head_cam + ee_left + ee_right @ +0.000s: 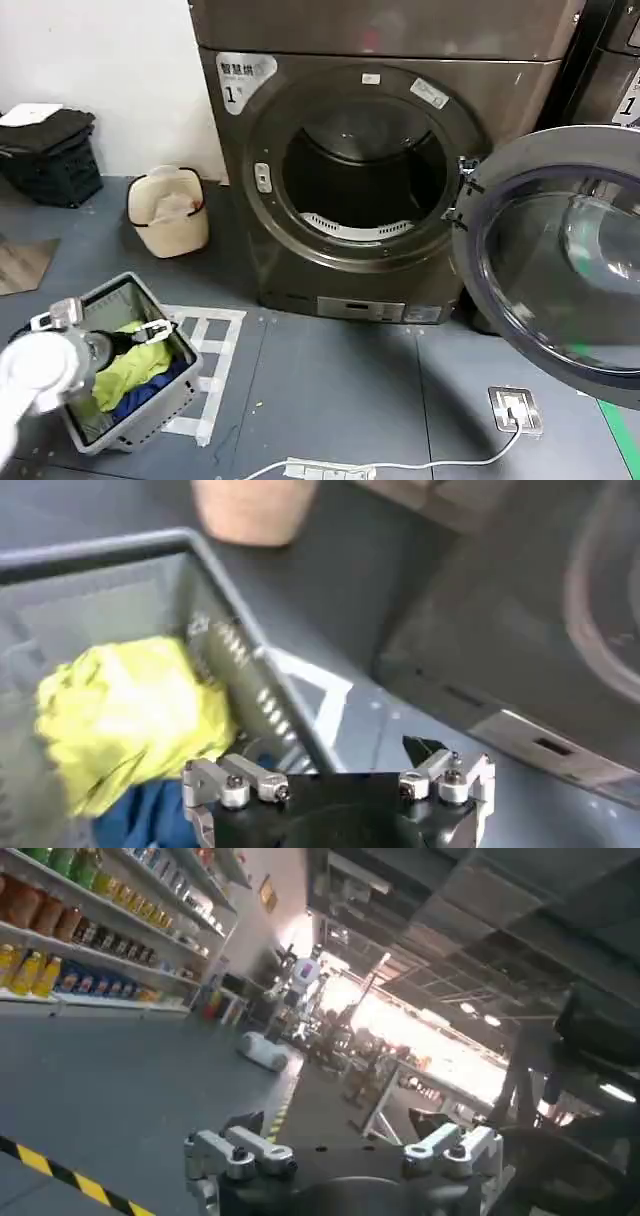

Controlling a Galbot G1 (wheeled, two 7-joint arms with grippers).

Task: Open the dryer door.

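You have one dryer [300, 250] in front of you, marked "1", with a second, darker machine [610, 70] at the far right edge. One dryer door [555, 265] hangs swung fully open on the right side of the drum opening [355, 165], hinged at the opening's right edge; its chrome rim and dark glass face out toward you and to the right, the round panel standing upright with no long axis to speak of, and its lower edge reaches down near the floor. On the floor you can count one grey basket [160, 395] at the near left holding one yellow cloth [135, 365] and something blue [140, 395] beneath it, one cream bin [168, 212] by the wall left of the dryer, one black crate [50, 160] farther left, one white power strip [330, 468] at the near edge with its cable running right, and one floor socket [515, 410]. Your left gripper [338, 785] hangs over the basket's inside by its right rim, well apart from the door, its claw spread wide with nothing in it; the wrist view shows the yellow cloth [125, 715] and basket wall [230, 660] just beyond. Your right gripper [340, 1153] looks away across a room with one shelf of bottles [90, 908], its claw also spread wide and empty.
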